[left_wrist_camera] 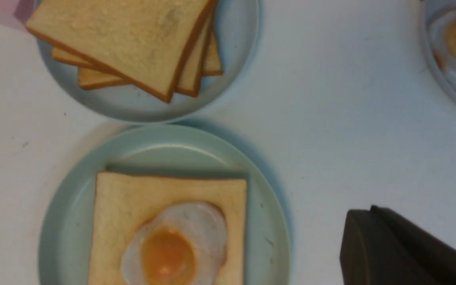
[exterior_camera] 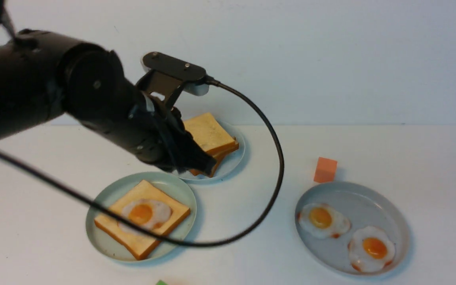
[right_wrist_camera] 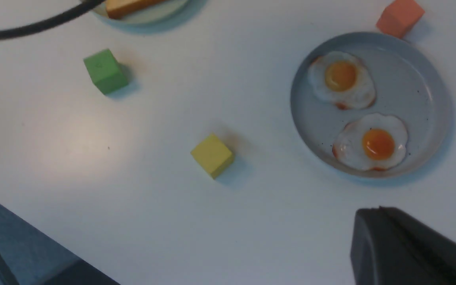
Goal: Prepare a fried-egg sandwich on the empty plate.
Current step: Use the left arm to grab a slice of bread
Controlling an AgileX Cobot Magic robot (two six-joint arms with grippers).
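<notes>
The pale mint-green plate point(exterior_camera: 102, 242) lies at the front left, also in the left wrist view point(left_wrist_camera: 65, 206). On it lies one toast slice point(exterior_camera: 145, 193) with a fried egg point(exterior_camera: 143, 213) on top, uncovered; both show in the left wrist view, the toast point(left_wrist_camera: 133, 194) and the egg point(left_wrist_camera: 172, 253). My left gripper point(exterior_camera: 206, 164) hangs high over bare table beside the mint plate, shut and empty, and shows in its wrist view point(left_wrist_camera: 364, 215). My right gripper point(right_wrist_camera: 370, 215) is shut and empty above bare table, out of the front view.
A toast stack sits on a small grey-blue plate point(exterior_camera: 234, 162). A grey plate point(exterior_camera: 370, 198) at the right holds two fried eggs point(exterior_camera: 323, 219). An orange cube point(exterior_camera: 325, 170) stands behind it. A green cube point(right_wrist_camera: 105, 71) and a yellow cube point(right_wrist_camera: 212, 155) lie near the front. A black cable point(exterior_camera: 267, 198) loops over the mint plate.
</notes>
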